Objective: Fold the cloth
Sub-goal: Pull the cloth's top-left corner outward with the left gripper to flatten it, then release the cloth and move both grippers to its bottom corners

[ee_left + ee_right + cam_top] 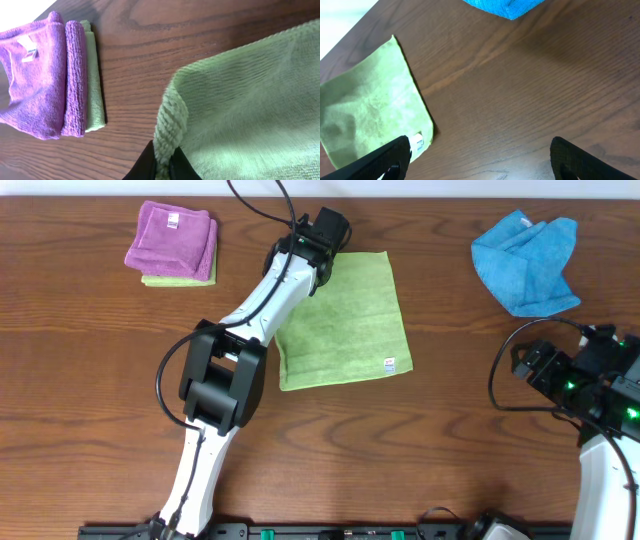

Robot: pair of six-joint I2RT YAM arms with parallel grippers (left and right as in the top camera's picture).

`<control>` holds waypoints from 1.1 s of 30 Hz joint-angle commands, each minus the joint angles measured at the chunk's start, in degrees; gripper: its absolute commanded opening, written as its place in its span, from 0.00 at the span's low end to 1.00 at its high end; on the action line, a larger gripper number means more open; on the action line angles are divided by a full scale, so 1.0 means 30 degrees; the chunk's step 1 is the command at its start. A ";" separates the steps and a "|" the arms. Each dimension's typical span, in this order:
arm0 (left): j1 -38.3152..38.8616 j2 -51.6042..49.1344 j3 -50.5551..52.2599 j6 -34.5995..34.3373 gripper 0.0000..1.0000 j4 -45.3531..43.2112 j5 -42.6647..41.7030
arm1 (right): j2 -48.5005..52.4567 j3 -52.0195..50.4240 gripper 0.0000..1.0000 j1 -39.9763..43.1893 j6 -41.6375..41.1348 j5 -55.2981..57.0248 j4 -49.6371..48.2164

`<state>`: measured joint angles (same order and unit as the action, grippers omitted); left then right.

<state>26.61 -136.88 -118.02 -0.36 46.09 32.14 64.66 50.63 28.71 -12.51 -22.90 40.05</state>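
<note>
The lime-green cloth [345, 320] lies spread flat on the table's middle, its white tag [391, 364] at the near right corner. My left gripper [312, 260] is at the cloth's far left corner and is shut on that corner, which bunches between the black fingers in the left wrist view [164, 165]. My right gripper [545, 370] is open and empty at the right side of the table, apart from the cloth. The right wrist view shows its fingers [480, 157] spread wide over bare wood, with the cloth [370, 105] and tag [417, 141] at its left.
A folded purple cloth [172, 238] sits on a folded green one [165, 280] at the far left, also in the left wrist view [35, 75]. A crumpled bright blue cloth [527, 260] lies at the far right. Black cables run by both arms.
</note>
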 commanded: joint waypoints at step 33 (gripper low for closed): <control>-0.0321 0.6353 0.1093 -0.6295 0.95 1.4396 -0.9675 | 0.3308 0.0262 0.90 -0.6215 0.4160 -0.3891 0.1282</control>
<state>23.38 -116.75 -117.30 -15.81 88.75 6.09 73.43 50.63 10.57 -3.11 -32.42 44.23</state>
